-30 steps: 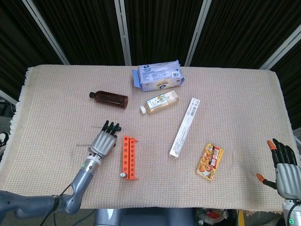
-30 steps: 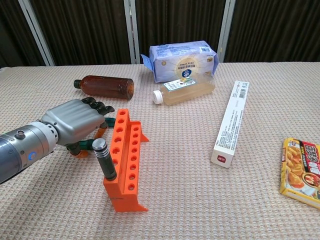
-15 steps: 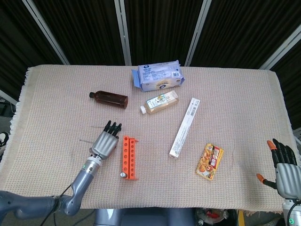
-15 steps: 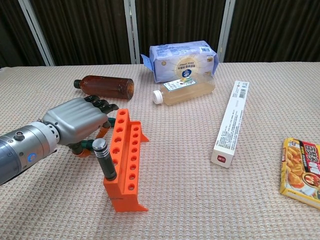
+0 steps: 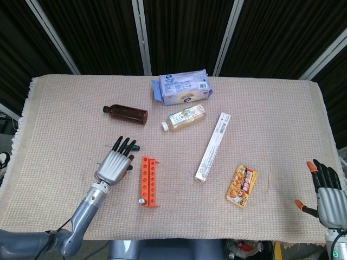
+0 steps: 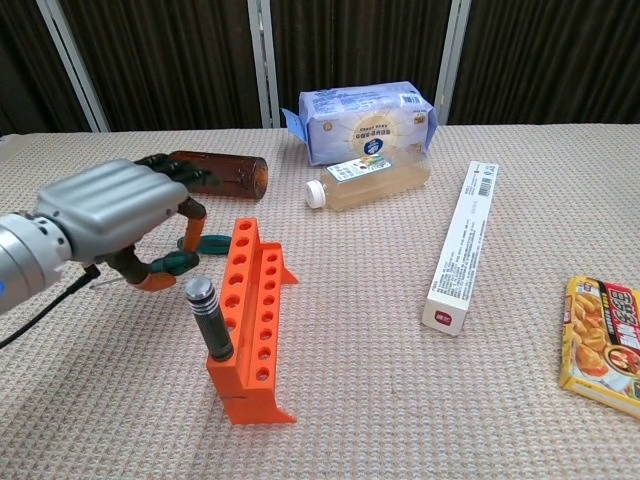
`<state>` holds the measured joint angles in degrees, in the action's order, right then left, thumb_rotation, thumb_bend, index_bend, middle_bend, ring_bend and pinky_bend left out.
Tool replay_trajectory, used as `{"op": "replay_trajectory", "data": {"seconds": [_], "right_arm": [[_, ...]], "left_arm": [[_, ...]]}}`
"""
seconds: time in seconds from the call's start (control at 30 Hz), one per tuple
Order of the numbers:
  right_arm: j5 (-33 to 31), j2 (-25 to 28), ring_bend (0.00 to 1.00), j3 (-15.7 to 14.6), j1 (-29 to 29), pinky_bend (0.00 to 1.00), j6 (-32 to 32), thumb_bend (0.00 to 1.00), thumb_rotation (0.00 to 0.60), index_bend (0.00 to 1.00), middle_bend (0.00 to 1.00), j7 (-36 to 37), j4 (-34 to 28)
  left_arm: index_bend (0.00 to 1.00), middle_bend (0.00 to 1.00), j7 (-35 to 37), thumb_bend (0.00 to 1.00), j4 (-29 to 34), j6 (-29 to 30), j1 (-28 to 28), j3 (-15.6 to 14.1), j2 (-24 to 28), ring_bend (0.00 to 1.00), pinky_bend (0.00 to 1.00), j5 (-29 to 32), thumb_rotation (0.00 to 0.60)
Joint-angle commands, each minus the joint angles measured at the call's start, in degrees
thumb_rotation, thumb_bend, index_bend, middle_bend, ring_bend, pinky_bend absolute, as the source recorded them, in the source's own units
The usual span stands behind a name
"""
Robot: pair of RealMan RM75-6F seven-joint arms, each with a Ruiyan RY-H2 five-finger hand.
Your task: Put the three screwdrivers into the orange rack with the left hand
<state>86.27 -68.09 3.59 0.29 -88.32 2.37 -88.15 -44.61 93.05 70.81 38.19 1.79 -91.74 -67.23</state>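
left hand [image 6: 105, 215] grips a green-handled screwdriver [image 6: 185, 252], fingers curled on it | orange rack [image 5: 149, 181] near bench's front edge, one black-handled screwdriver [image 6: 209, 318] standing in it | right hand [image 5: 327, 190] at front-right corner, fingers apart, holding nothing

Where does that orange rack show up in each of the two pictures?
Head view: the orange rack lies lower left of centre, just right of the left hand.
Chest view: the rack stands left of centre, in the foreground.
Shared landmark: the black-handled screwdriver standing in its near end.
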Motion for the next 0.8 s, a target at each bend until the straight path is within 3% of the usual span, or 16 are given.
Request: {"op": "replay_trajectory", "data": {"seconds": [0.03, 0.17, 0.43, 0.63, 0.8], "right_arm": [[0.26, -0.07, 0.00, -0.08, 0.08, 0.00, 0.01, 0.00, 0.600, 0.00, 0.00, -0.20, -0.02], [0.74, -0.06, 0.00, -0.17, 0.17, 0.00, -0.16, 0.00, 0.600, 0.00, 0.00, -0.67, -0.35], [0.73, -0.12, 0.00, -0.31, 0.00, 0.00, -0.36, 0.00, 0.600, 0.00, 0.00, -0.94, -0.58], [0.47, -0.10, 0.00, -0.26, -0.13, 0.00, -0.42, 0.00, 0.600, 0.00, 0.00, -0.90, -0.57], [0.39, -0.19, 0.00, -0.27, -0.09, 0.00, -0.26, 0.00, 0.600, 0.00, 0.00, -0.61, -0.33]], "left_arm": [[0.70, 0.06, 17.59, 0.41, 9.27, 5.22, -5.06, 0.18, 7.56, 0.00, 0.00, -7.40, 0.600], [0.70, 0.07, 34.47, 0.41, 13.80, 7.05, -8.11, -0.42, 12.61, 0.00, 0.00, -12.58, 0.600], [0.70, 0.08, 57.45, 0.42, 17.75, 5.48, -10.01, -0.09, 17.77, 0.00, 0.00, -15.71, 0.600], [0.70, 0.08, 67.06, 0.42, 19.02, 2.66, -9.58, 0.19, 19.56, 0.00, 0.00, -18.10, 0.600], [0.70, 0.08, 70.78, 0.41, 19.41, 2.05, -9.13, 1.08, 18.94, 0.00, 0.00, -19.89, 0.600]]}}
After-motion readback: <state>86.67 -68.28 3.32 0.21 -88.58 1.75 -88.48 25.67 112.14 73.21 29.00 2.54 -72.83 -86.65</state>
